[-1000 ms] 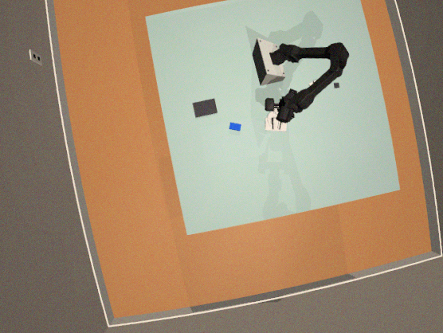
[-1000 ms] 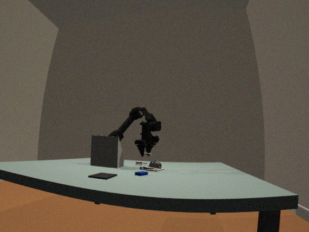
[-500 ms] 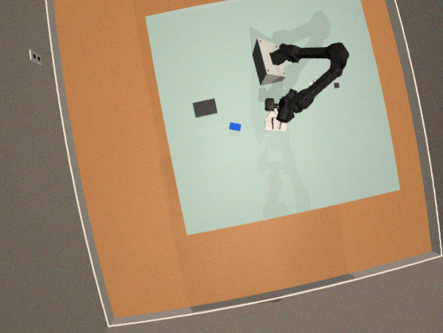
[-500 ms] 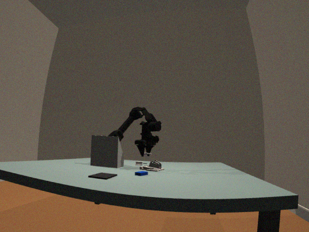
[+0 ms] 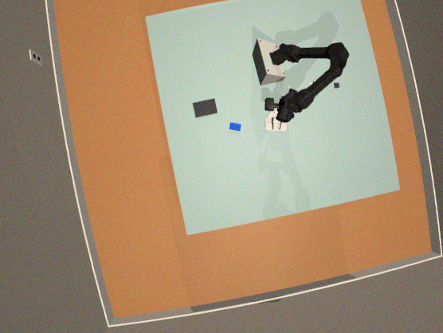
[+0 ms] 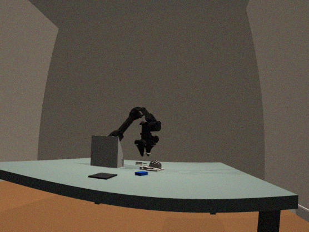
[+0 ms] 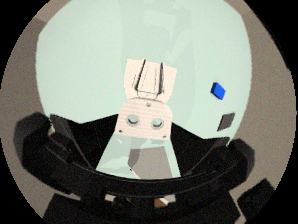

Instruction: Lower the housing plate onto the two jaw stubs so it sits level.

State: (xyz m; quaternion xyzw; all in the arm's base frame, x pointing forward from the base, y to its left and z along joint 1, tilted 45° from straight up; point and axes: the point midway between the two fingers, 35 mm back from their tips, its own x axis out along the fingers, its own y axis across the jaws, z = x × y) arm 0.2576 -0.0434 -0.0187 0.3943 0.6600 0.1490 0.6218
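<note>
My gripper [image 6: 145, 154] [image 7: 144, 120] is shut on the white housing plate [image 7: 144, 131], a flat piece with two large round holes and small corner holes. The plate shows only as a thin pale strip in the exterior view. It hangs well above the table, apart from the parts below. The white base [image 5: 276, 128] [image 6: 160, 169] [image 7: 132, 66] lies on the table, with two long jaws side by side on it, outlined by dark edges. In the wrist view the plate covers the near end of the base, so the stubs are hidden. The arm hides the fingertips in the top view.
A blue block [image 5: 235, 127] [image 6: 141, 173] [image 7: 218, 91] and a dark flat pad [image 5: 205, 107] [image 6: 102, 175] [image 7: 226, 121] lie to one side of the base. A large grey box [image 5: 261, 64] [image 6: 104, 151] stands by the arm's root. A small dark square [image 5: 336, 85] lies beyond the arm.
</note>
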